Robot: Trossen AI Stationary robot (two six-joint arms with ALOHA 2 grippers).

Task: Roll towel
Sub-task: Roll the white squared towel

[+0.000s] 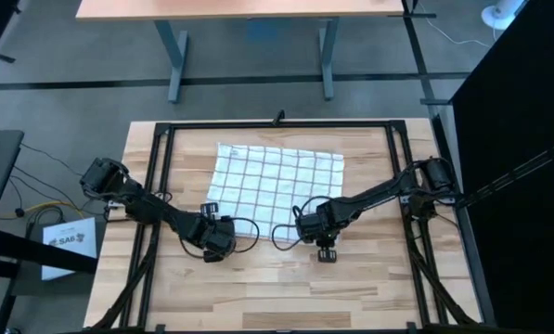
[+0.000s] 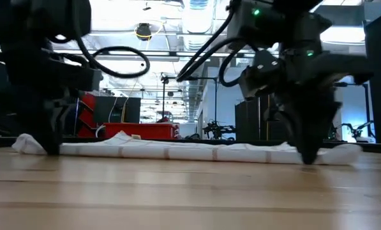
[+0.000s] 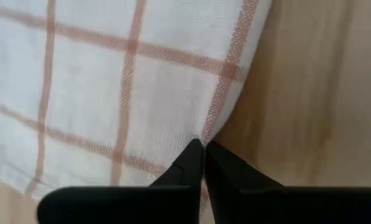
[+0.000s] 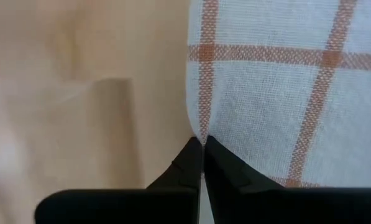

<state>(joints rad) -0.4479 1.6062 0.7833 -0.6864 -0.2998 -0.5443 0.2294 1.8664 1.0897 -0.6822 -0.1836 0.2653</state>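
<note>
The white towel (image 1: 277, 178) with a thin dark grid lies spread flat on the wooden table; in the low view it is a low white strip (image 2: 196, 151). My left gripper (image 1: 217, 228) is shut at the towel's near left corner. My right gripper (image 1: 321, 224) is shut at its near right corner. Both stand low at the table top, as the low view shows for my left gripper (image 2: 52, 149) and my right gripper (image 2: 307, 158). The wrist views show the fingertips closed on the towel's edge: my left gripper (image 3: 204, 149), my right gripper (image 4: 202, 145). My left gripper pinches the towel's striped hem (image 3: 207, 132) at the near left corner between its two fingertips. The fingers come from above, pointing down. The towel lies flat on the table around the pinch. My right gripper pinches the towel's edge (image 4: 196, 130) at the near right corner between its two fingertips. The fingers come from above, pointing down. The towel lies flat on the table there.
A black metal frame (image 1: 277, 124) runs around the work area on the wooden table (image 1: 277, 288). Bare wood lies between the towel's near edge and the table's near edge. A second table (image 1: 249, 9) stands beyond the far edge.
</note>
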